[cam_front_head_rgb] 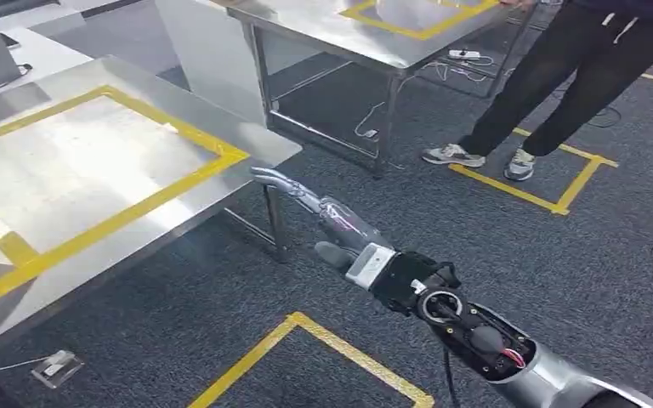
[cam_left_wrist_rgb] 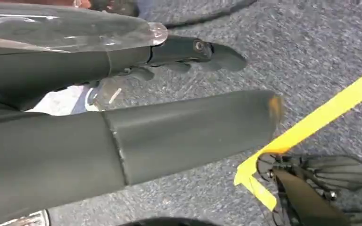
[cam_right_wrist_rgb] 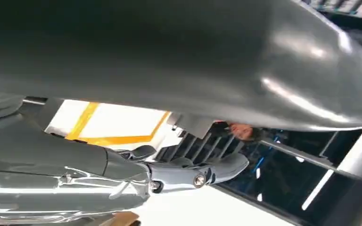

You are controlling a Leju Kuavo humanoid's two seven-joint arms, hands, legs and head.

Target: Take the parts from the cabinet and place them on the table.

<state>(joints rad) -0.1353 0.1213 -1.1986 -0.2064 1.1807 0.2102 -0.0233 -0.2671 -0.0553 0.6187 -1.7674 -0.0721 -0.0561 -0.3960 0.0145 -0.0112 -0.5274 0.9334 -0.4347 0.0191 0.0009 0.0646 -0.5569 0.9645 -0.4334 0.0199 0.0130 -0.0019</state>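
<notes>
Off the corner of the steel table (cam_front_head_rgb: 255, 140), the right hand (cam_front_head_rgb: 332, 225) reaches out over the carpet. Its fingers are stretched nearly straight toward the table edge and its thumb is set apart beneath them. Nothing lies between thumb and fingers, so that hand is empty and spread.

The left hand (cam_left_wrist_rgb: 122, 141) hangs low over the carpet beside a strip of yellow tape (cam_left_wrist_rgb: 320, 117). Its fingers are also extended, with bare floor showing in the gap to the thumb, so it holds nothing either. A clear film (cam_left_wrist_rgb: 75, 28) lies along the backs of its fingers. It looks like a covering on the hand rather than a carried item.

Where the parts are I cannot tell, and the same goes for the cabinet, so the fetching step appears not yet done. The table's taped rectangle (cam_front_head_rgb: 93, 161) looks to be where the parts should end up.

With no part to look at, how they will handle is only a guess. Workshop parts are likely stiff and may be bagged and slippery. A grip across the middle, thumb opposing the fingers, should be safest, and it should be tested for slip before lifting.

Beyond the table, a person (cam_front_head_rgb: 578, 76) stands at a second table (cam_front_head_rgb: 374, 42), well apart from the right hand.
</notes>
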